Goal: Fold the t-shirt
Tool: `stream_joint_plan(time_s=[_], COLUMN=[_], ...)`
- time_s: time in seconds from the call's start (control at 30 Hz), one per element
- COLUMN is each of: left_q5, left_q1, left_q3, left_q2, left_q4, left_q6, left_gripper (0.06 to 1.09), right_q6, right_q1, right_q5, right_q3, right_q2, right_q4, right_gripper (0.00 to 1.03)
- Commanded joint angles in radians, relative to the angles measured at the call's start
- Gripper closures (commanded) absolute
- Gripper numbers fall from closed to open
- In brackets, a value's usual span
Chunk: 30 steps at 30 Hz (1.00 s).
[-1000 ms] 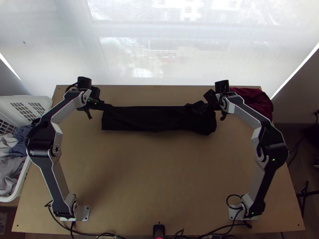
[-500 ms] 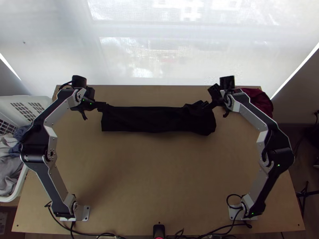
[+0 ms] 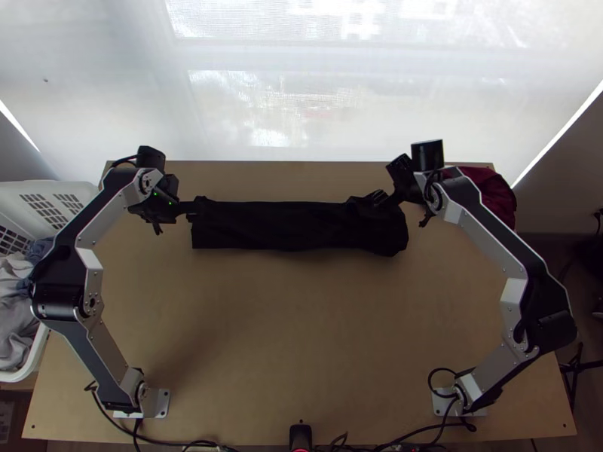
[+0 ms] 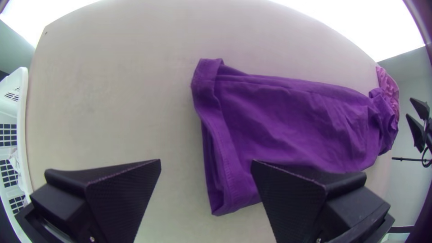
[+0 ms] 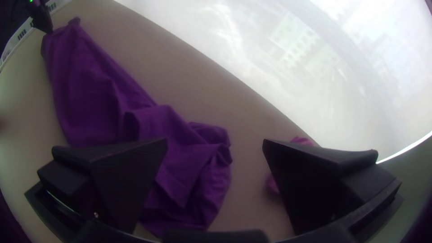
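The black t-shirt (image 3: 294, 226) lies folded into a long narrow strip across the table's far part. It looks purple in the left wrist view (image 4: 292, 121) and the right wrist view (image 5: 180, 153), its right end bunched and creased. My left gripper (image 3: 194, 208) is at the strip's left end; in the left wrist view the left gripper (image 4: 205, 164) stands open, one finger overlapping the cloth's edge. Over the bunched right end is my right gripper (image 3: 381, 199). Seen from its wrist, the right gripper (image 5: 215, 144) is open, with cloth and bare table between its fingers.
A dark red cloth (image 3: 490, 194) lies at the table's far right corner, close behind the right gripper. The white basket (image 3: 47, 331) with clothes stands along the left edge. Bare wood (image 3: 301, 324) spreads in front of the shirt.
The left gripper has shifted a little left, its arm bending farther outward. The right arm's elbow has swung outward to the right. The shirt has hardly changed.
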Motion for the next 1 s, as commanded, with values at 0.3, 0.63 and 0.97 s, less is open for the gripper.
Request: stream_joint_plan(time_s=[0.3, 0.63, 0.97], left_q5=[0.009, 0.007, 0.038], left_q1=[-0.053, -0.056, -0.079], left_q3=[0.113, 0.125, 0.147], left_q2=[0.151, 0.204, 0.240], left_q4=[0.004, 0.013, 0.020], left_q6=[-0.081, -0.087, -0.103], left_gripper=[0.12, 0.12, 0.17], right_q6=[-0.031, -0.039, -0.048], right_q1=[0.085, 0.076, 0.067], right_q5=[0.001, 0.003, 0.003], right_q3=[-0.119, -0.122, -0.124], right_q2=[0.142, 0.205, 0.197], right_q4=[0.002, 0.023, 0.023], right_gripper=[0.05, 0.05, 0.05])
